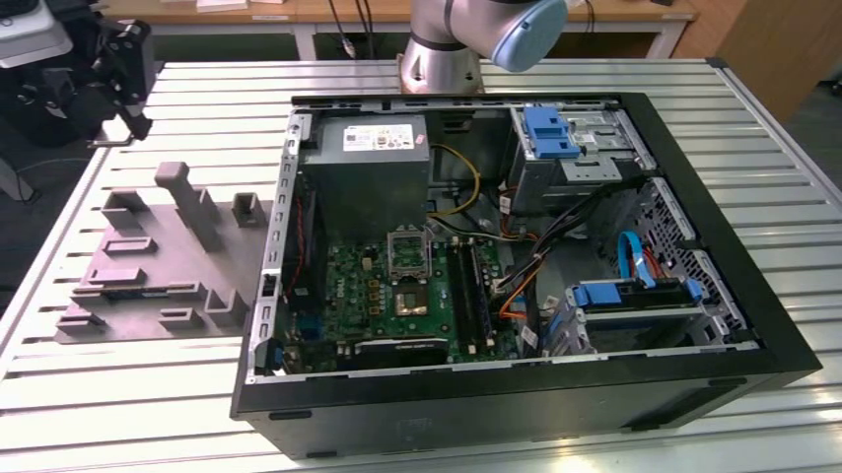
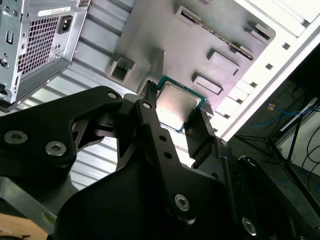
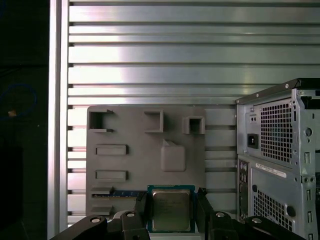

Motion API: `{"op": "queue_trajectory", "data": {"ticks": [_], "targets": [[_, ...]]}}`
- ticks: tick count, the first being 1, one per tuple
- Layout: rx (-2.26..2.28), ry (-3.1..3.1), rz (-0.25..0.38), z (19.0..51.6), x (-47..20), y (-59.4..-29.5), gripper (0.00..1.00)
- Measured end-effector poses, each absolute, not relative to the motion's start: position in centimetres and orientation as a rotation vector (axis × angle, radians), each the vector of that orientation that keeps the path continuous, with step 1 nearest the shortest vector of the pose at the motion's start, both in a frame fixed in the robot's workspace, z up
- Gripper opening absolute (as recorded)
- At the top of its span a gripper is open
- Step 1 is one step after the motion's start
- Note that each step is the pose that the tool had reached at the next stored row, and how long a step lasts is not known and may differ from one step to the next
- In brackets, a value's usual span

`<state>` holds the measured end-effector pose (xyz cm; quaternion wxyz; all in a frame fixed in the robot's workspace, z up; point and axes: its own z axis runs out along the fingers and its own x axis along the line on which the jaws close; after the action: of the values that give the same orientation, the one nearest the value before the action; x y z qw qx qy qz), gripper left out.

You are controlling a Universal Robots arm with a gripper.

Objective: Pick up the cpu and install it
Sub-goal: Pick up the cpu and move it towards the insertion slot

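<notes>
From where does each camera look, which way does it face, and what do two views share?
Exterior view: off the arm, high, looking down on the open computer case and grey tray; the arm's base shows.
First wrist view: on the arm, looking straight down past the gripper to the tray.
Second wrist view: on the arm, looking slantwise along the fingers.
Both wrist views share the cpu gripped between the fingers.
</notes>
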<state>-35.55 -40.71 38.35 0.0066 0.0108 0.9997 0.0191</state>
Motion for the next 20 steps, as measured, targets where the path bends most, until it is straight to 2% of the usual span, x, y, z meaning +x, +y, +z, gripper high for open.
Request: {"op": "queue_trajectory", "data": {"ticks": [20], "targets": [[0.034, 3.128, 0.06, 38.35, -35.08, -40.71, 0.47]]}}
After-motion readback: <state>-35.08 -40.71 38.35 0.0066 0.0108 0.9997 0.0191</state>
